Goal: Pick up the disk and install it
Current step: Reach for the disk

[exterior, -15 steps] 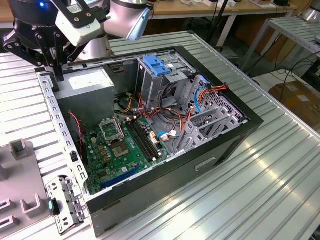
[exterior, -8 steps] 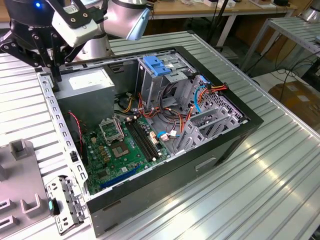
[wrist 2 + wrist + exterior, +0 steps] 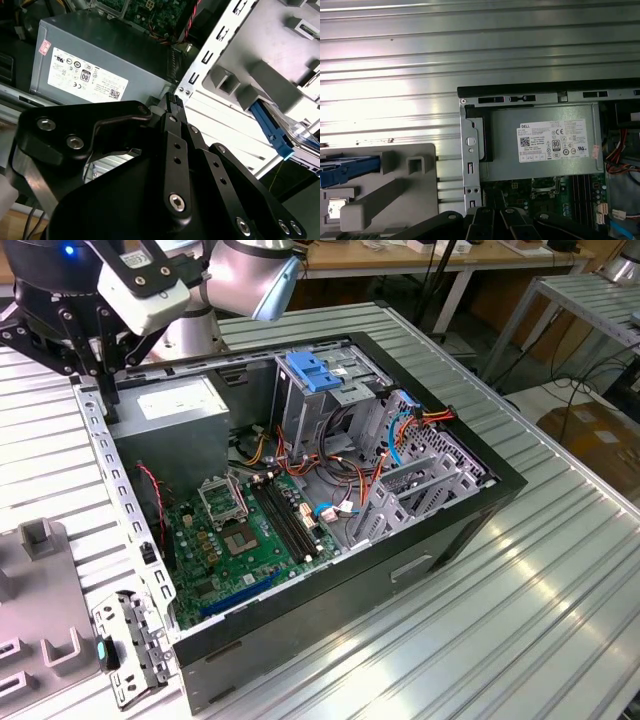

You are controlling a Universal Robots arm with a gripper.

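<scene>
Gripper [image 3: 171,99] closed on nothing, near the power supply [image 3: 95,60] — disk [image 3: 345,169] in grey holder [image 3: 415,200] beside the computer case [image 3: 505,485]

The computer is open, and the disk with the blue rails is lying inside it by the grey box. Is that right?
Not quite. The computer case is open, but the disk with the blue rails lies outside it, in the grey holder on the table beside the case. The first wrist view shows this.
</scene>
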